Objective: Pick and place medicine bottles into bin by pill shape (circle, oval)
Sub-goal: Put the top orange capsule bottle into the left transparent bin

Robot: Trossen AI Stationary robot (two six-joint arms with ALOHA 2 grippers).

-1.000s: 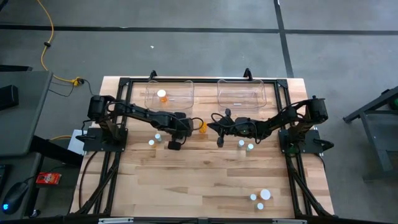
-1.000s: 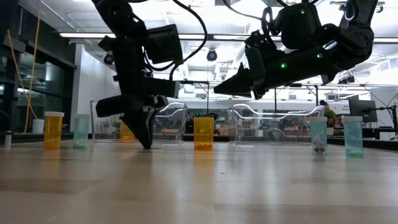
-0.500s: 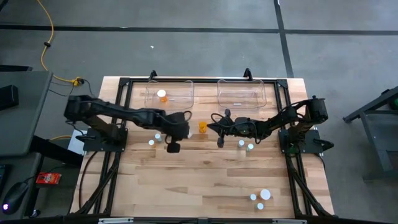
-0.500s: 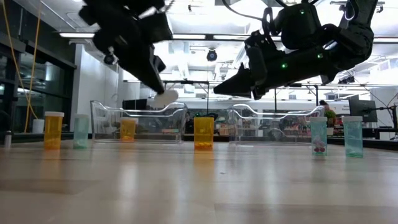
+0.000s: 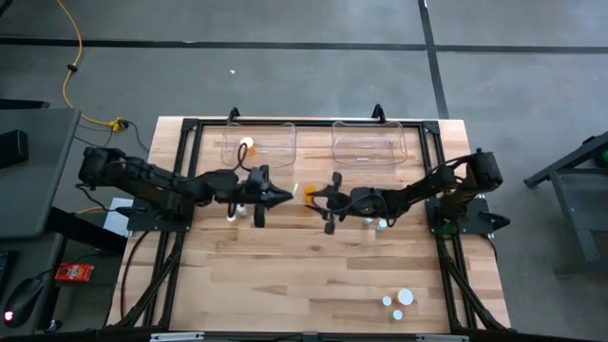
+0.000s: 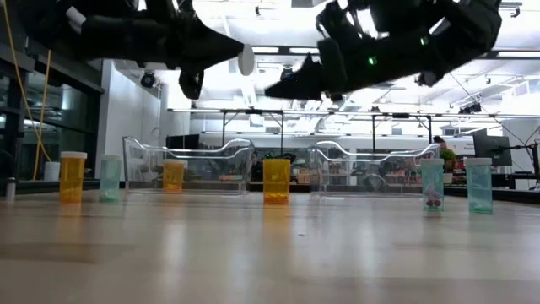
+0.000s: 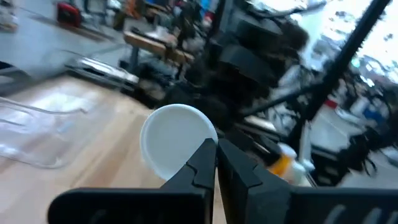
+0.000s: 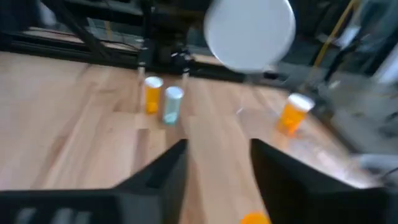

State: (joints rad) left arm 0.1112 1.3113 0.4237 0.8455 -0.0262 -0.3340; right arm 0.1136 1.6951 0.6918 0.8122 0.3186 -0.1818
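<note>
My left gripper [image 5: 278, 197] hangs above the table's middle with its fingers pressed fully together. At their tips is a round white cap [image 7: 177, 140]. I cannot make out a bottle body behind it. Seen from above, the cap [image 5: 295, 191] lies at 3 o'clock from those fingertips. Just beyond it, also at 3 o'clock, my right gripper [image 5: 318, 196] points back at it, fingers parted and holding nothing. From my right wrist, the cap [image 8: 249, 31] faces me as a plain white disc. From table height, it [image 6: 245, 59] shows edge-on, well above the wood.

An orange bottle [image 6: 276, 180] stands upright on the table under the gap between my two grippers. At 12 o'clock from there lie two clear bins: the left bin [image 5: 258, 128] holds one orange bottle with a white cap [image 5: 247, 144], while the right bin [image 5: 369, 128] has no bottle showing in it. Two small white-capped bottles [image 5: 231, 217] stand at 7 o'clock from my left gripper. Two pale teal bottles [image 6: 433, 184] stand under my right arm. Three more white caps [image 5: 406, 297] sit far off at 5 o'clock.
</note>
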